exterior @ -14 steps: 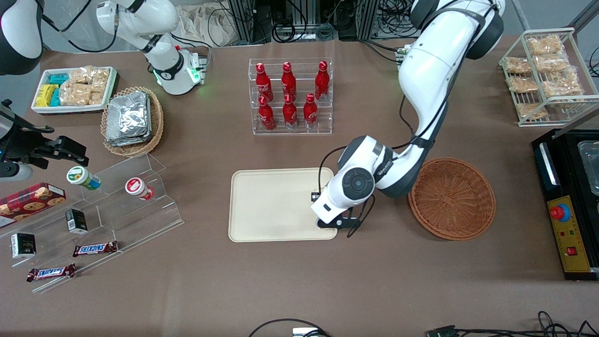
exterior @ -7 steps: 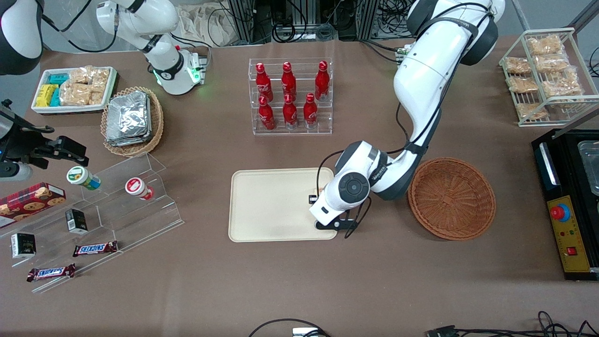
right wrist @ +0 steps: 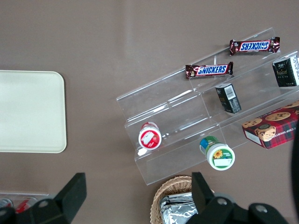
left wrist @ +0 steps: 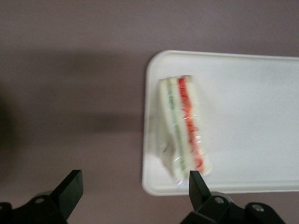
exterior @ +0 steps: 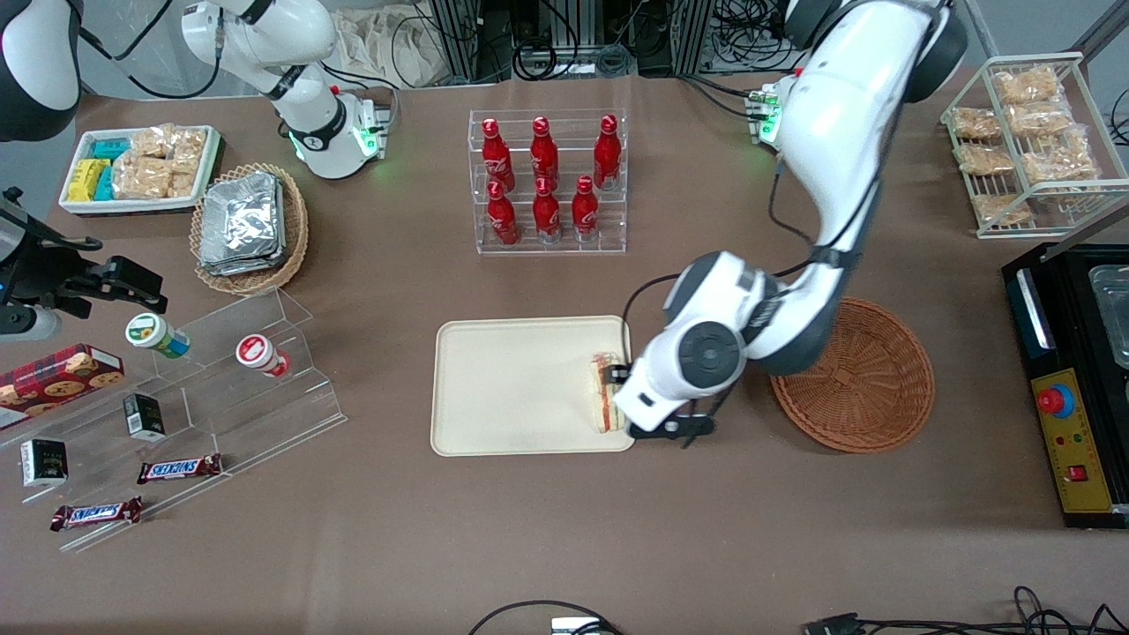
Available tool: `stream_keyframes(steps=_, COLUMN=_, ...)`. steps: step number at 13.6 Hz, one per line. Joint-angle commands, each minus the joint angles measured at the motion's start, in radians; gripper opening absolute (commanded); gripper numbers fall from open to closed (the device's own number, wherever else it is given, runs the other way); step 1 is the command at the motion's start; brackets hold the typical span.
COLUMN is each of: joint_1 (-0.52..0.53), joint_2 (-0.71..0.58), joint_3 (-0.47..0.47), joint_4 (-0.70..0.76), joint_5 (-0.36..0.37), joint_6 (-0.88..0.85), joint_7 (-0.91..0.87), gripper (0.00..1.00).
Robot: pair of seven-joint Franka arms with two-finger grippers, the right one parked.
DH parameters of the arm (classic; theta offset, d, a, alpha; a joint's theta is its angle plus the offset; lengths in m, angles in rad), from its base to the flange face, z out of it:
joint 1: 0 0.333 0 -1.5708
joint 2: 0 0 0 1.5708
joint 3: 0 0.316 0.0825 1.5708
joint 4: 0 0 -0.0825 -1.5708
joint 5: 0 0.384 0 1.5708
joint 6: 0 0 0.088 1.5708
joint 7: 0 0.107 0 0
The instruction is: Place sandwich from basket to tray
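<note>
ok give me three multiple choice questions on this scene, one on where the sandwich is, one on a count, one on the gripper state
1. Where is the sandwich?
A. in the basket
B. on the tray, near its edge toward the basket
C. on the bare table

2. How many red bottles stand in the clear rack?
A. four
B. six
C. eight

3. What state is the gripper in?
A. open, holding nothing
B. shut on the sandwich
C. shut on a bottle

Answers:
1 B, it lies inside the tray rim while the basket holds nothing.
2 B, three above three.
3 A, the wrist view shows its fingers spread, clear of the sandwich.
</note>
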Motion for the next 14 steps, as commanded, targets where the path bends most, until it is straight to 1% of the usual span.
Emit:
stream_keyframes(steps=1, joint_1=0.124, joint_2=-0.164, joint_3=-0.004, joint_4=-0.035, joint_5=0.004, joint_6=-0.180, joint_7=0.014, gripper=1.00)
stream_keyframes(steps=2, joint_1=0.173, joint_2=-0.211, joint_3=-0.004, joint_4=-0.036, joint_5=0.004, joint_6=-0.249, joint_7=0.061, gripper=1.00)
stream_keyframes(steps=4, joint_1=0.274, joint_2=-0.296, joint_3=-0.002, joint_4=-0.038, joint_5=0.009, joint_6=-0.384, joint_7=0.228, gripper=1.00)
stream_keyframes(steps=5, joint_1=0.317, joint_2=-0.342, joint_3=0.000, joint_4=-0.044, joint_5=0.015, joint_6=-0.429, joint_7=0.282, gripper=1.00)
stream_keyframes(steps=7, joint_1=0.389, joint_2=-0.405, joint_3=-0.002, joint_4=-0.045, joint_5=0.033, joint_6=-0.518, joint_7=0.312, gripper=1.00)
stream_keyframes(steps=9, joint_1=0.407, joint_2=-0.460, joint_3=0.000, joint_4=-0.057, joint_5=0.090, joint_6=-0.575, joint_7=0.322, gripper=1.00)
stream_keyframes(steps=10, joint_1=0.407, joint_2=-0.489, joint_3=-0.002, joint_4=-0.086, joint_5=0.120, joint_6=-0.583, joint_7=0.357, gripper=1.00)
stream_keyframes(steps=11, joint_1=0.410, joint_2=-0.520, joint_3=0.000, joint_4=-0.128, joint_5=0.130, joint_6=-0.580, joint_7=0.400, gripper=1.00)
stream_keyframes(steps=13, joint_1=0.433, joint_2=-0.560, joint_3=0.000, joint_4=-0.201, joint_5=0.128, joint_6=-0.565, joint_7=0.418, gripper=1.00)
stream_keyframes(steps=14, joint_1=0.437, joint_2=-0.602, joint_3=0.000, joint_4=-0.273, joint_5=0.128, joint_6=-0.523, joint_7=0.419, gripper=1.00)
